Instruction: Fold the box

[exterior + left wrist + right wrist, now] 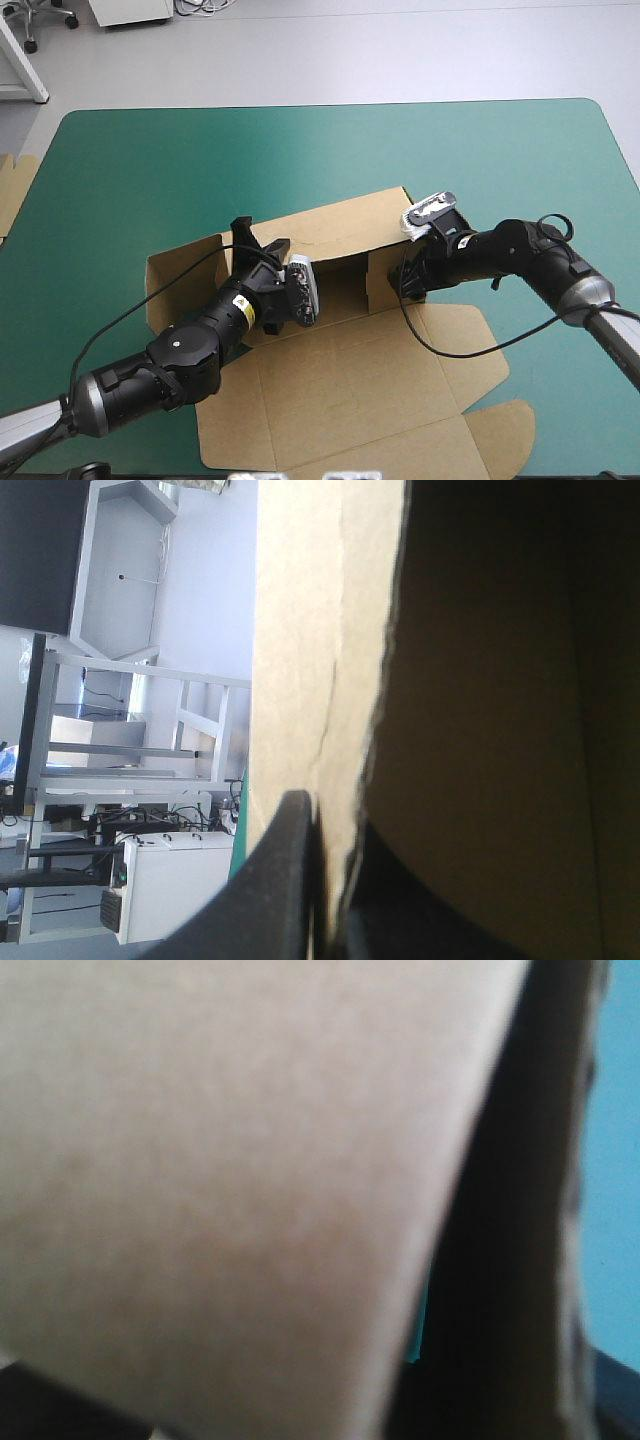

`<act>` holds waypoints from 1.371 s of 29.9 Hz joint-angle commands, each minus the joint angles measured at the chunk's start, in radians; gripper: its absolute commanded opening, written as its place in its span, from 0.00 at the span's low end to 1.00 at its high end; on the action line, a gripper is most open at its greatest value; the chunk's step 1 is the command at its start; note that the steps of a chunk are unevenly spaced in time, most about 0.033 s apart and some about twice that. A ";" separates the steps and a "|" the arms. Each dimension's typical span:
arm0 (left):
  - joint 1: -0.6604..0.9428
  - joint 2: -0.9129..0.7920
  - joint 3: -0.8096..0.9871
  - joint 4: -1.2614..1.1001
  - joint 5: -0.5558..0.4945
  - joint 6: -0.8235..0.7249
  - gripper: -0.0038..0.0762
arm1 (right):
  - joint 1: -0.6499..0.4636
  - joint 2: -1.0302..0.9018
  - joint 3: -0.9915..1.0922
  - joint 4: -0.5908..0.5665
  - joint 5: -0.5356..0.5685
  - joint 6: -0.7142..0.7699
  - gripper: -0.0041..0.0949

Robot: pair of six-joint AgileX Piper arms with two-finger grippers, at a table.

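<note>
The brown box (340, 370) lies mid-table, partly set up: its back wall (340, 225) stands raised, and the lid panel with its flaps lies flat toward the front edge. My left gripper (262, 250) is at the box's back wall, near its left end. In the left wrist view that gripper (330, 815) is shut on the board's upright edge (330, 630), one black finger (290, 880) on each face. My right gripper (408, 275) reaches down against the right wall from outside. In the right wrist view, brown board (220, 1180) right in front of the camera fills nearly everything, with a dark gap beside it.
More brown board (15, 190) shows at the table's left edge. The teal-green cover (480, 160) lies bare behind the box and to its right. The flat lid's flaps (490, 440) reach close to the front edge.
</note>
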 commanded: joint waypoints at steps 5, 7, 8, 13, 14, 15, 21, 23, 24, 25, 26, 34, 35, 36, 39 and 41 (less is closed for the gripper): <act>-0.011 0.003 -0.006 -0.033 -0.031 -0.074 0.03 | -0.002 -0.021 -0.023 0.066 -0.125 -0.018 0.76; -0.011 0.003 -0.006 -0.023 -0.031 -0.079 0.03 | -0.002 -0.021 -0.023 0.070 -0.157 -0.010 0.76; -0.011 0.003 -0.006 -0.023 -0.031 -0.079 0.03 | -0.002 -0.021 -0.023 0.072 -0.173 -0.006 0.76; -0.011 0.003 -0.006 -0.023 -0.031 -0.097 0.04 | -0.002 -0.021 -0.023 0.103 -0.212 -0.008 0.67; -0.011 0.003 -0.006 -0.023 -0.031 -0.101 0.04 | -0.002 -0.021 -0.023 0.116 -0.217 -0.017 0.66; -0.011 0.003 -0.006 -0.023 -0.031 -0.103 0.04 | -0.002 -0.021 -0.023 0.126 -0.217 -0.027 0.65; -0.011 0.003 -0.006 -0.018 -0.028 -0.111 0.03 | -0.002 -0.021 -0.015 0.147 -0.210 -0.034 0.65; -0.011 0.003 -0.006 -0.018 -0.026 -0.121 0.04 | -0.002 -0.021 0.000 0.150 -0.221 -0.036 0.65; -0.011 0.003 -0.006 -0.015 -0.024 -0.130 0.03 | -0.002 -0.021 0.008 0.153 -0.231 -0.041 0.65; -0.011 0.003 -0.006 -0.011 -0.023 -0.137 0.03 | -0.002 -0.021 0.018 0.156 -0.239 -0.046 0.65; -0.011 0.003 -0.006 -0.008 -0.020 -0.147 0.04 | -0.002 -0.021 0.026 0.163 -0.248 -0.048 0.65; -0.011 0.003 -0.006 0.031 0.022 -0.201 0.03 | -0.002 -0.022 0.038 0.278 -0.294 -0.165 0.64; -0.011 0.003 -0.006 0.031 0.024 -0.206 0.03 | -0.002 -0.022 0.040 0.302 -0.308 -0.191 0.63; -0.011 0.003 -0.006 0.031 0.026 -0.211 0.04 | -0.002 -0.024 0.043 0.324 -0.320 -0.212 0.61; -0.011 0.003 -0.006 0.031 0.038 -0.214 0.03 | -0.002 -0.033 0.062 0.402 -0.360 -0.305 0.57; -0.011 0.009 -0.006 0.031 0.049 -0.214 0.04 | -0.002 -0.039 0.078 0.433 -0.378 -0.340 0.57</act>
